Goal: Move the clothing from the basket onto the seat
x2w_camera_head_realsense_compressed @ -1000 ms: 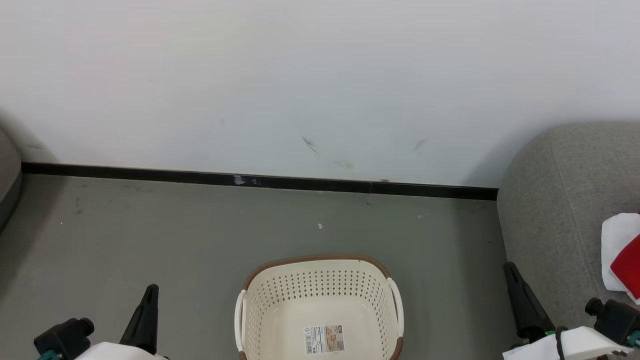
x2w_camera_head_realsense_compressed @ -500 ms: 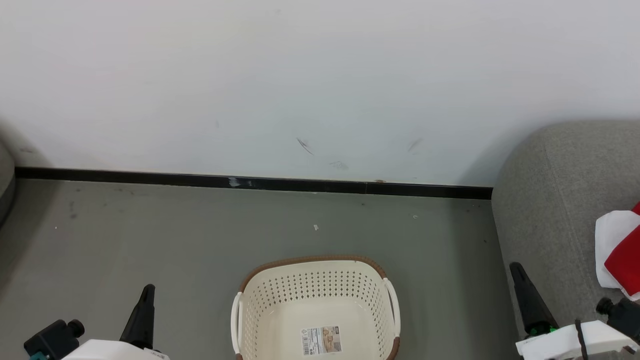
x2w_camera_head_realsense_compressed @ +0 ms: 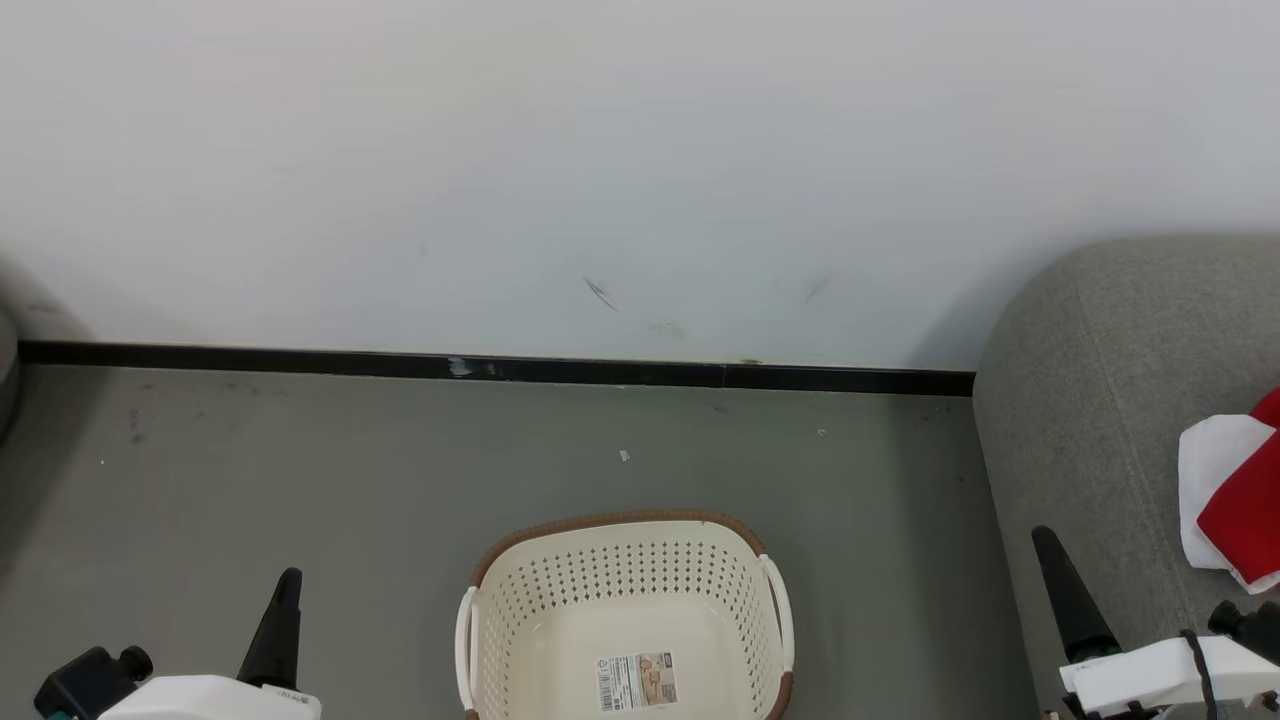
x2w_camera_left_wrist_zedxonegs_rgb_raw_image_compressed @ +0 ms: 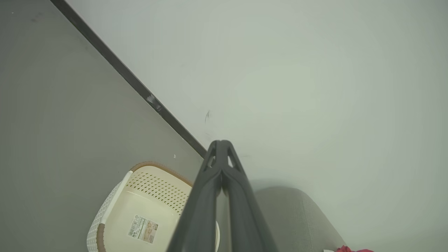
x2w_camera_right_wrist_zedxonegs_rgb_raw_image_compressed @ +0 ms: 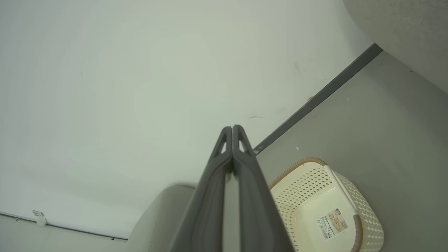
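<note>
a plain white wall (x2w_camera_head_realsense_compressed: 640,150) takes the upper half of the head view, evenly lit, with a few short dark scuff marks (x2w_camera_head_realsense_compressed: 600,292) low on it. a black baseboard (x2w_camera_head_realsense_compressed: 300,358) runs along its foot, with a pale chip (x2w_camera_head_realsense_compressed: 460,367) near the middle. below lies a smooth grey floor (x2w_camera_head_realsense_compressed: 300,480), faintly stained, with a small white fleck (x2w_camera_head_realsense_compressed: 624,456) on it.

The basket (x2w_camera_head_realsense_compressed: 620,580) is cream with rows of little holes and a brown rim (x2w_camera_head_realsense_compressed: 610,519). The clothing (x2w_camera_head_realsense_compressed: 1235,510) is red and white. The seat (x2w_camera_head_realsense_compressed: 1090,400) and floor (x2w_camera_head_realsense_compressed: 300,480) are grey. The wall (x2w_camera_head_realsense_compressed: 600,150) is white.
</note>
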Motion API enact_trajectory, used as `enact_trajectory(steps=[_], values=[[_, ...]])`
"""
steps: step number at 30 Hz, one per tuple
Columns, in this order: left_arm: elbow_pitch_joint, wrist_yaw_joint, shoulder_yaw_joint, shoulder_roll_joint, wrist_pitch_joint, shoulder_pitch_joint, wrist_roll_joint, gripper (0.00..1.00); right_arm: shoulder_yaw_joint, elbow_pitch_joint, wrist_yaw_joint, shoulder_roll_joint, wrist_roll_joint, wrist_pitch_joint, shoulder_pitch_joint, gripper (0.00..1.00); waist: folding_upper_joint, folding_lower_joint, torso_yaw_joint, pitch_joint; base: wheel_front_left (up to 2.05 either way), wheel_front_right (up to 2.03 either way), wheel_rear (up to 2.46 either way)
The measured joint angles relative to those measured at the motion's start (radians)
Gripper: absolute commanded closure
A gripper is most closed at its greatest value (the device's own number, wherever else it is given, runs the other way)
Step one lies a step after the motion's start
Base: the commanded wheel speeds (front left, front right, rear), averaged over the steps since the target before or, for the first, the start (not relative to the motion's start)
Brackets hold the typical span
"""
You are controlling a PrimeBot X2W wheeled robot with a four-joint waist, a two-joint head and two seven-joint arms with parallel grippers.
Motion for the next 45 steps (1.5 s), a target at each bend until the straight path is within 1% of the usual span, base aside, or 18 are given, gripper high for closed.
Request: enact_trajectory(steps=[3, 14, 28, 32, 42, 45], values=[[0.003, -0.009, 0.01, -0.005, 0.014, -0.006, -0.03, 1.0, -0.002, 0.009, 0.0, -0.003, 0.047, 0.008, -0.014, 1.0, 0.0, -0.0008, -0.003, 0.001, 0.0, 0.0, 0.0], [0.013, -0.026, 0.053, -0.032, 0.052, -0.014, -0.133, 1.0, -0.006, 0.042, 0.0, -0.012, 0.211, 0.039, -0.04, 1.0, 0.0, -0.0016, -0.013, 0.004, 0.0, 0.0, 0.0], [0.027, -0.049, 0.105, -0.064, 0.097, -0.033, -0.265, 1.0, -0.01, 0.08, 0.0, -0.026, 0.425, 0.076, -0.081, 1.0, 0.0, -0.0018, -0.025, 0.005, 0.0, 0.0, 0.0], [0.029, -0.053, 0.116, -0.071, 0.105, -0.033, -0.296, 1.0, -0.011, 0.093, 0.0, -0.029, 0.466, 0.085, -0.081, 1.0, 0.0, -0.0018, -0.028, 0.005, 0.0, 0.0, 0.0], [0.041, -0.078, 0.154, -0.095, 0.14, -0.039, -0.388, 1.0, -0.013, 0.118, 0.0, -0.04, 0.619, 0.107, -0.107, 1.0, 0.0, -0.0018, -0.037, 0.005, 0.0, 0.0, 0.0], [0.042, -0.078, 0.162, -0.099, 0.141, -0.048, -0.41, 1.0, -0.014, 0.128, 0.0, -0.042, 0.651, 0.108, -0.112, 1.0, 0.0, -0.0018, -0.038, 0.005, 0.0, 0.0, 0.0]])
